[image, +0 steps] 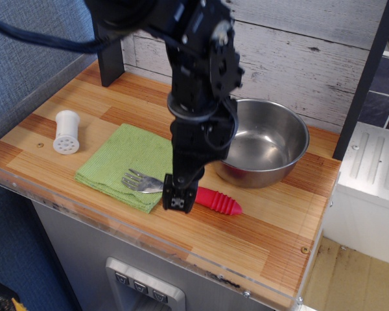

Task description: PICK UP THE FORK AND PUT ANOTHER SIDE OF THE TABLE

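Note:
The fork lies on the wooden table (272, 227) near the front edge. Its silver tines (139, 181) rest on the green cloth (133, 159) and its ribbed red handle (220, 202) points right on the bare wood. My gripper (179, 196) is down at the fork, over the spot where the red handle meets the metal neck, and hides that part. Its jaws look spread as wide as during the approach, with nothing lifted. The fork still lies flat.
A steel bowl (272, 139) stands just behind and right of the fork, close to my arm. A white shaker (66, 131) lies at the left. A dark post (107, 45) stands at the back left. A clear acrylic rim (149, 236) runs along the front edge.

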You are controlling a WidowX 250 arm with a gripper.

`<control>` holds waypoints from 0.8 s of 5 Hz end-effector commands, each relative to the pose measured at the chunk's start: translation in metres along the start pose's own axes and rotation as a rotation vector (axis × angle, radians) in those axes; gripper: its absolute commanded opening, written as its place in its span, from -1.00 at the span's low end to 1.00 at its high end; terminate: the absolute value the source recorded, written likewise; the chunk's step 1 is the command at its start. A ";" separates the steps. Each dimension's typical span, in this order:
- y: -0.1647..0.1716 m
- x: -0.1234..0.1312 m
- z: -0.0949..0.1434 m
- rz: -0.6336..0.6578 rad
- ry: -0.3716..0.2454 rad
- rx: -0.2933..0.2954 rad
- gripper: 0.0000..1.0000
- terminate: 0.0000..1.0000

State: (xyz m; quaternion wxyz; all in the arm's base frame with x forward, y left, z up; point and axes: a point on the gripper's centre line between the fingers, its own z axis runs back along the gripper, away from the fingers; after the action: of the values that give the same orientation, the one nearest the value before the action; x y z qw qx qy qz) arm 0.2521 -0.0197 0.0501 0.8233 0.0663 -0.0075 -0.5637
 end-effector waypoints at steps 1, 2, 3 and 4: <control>0.008 0.005 -0.013 -0.035 0.002 -0.009 1.00 -1.00; 0.012 0.010 -0.021 -0.082 -0.009 -0.002 1.00 -1.00; 0.016 0.011 -0.027 -0.143 -0.041 0.046 1.00 -1.00; 0.019 0.011 -0.031 -0.195 -0.063 0.077 1.00 -1.00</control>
State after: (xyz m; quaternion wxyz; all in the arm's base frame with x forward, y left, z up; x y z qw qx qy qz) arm 0.2757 -0.0197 0.0129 0.7624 0.0733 -0.0395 -0.6417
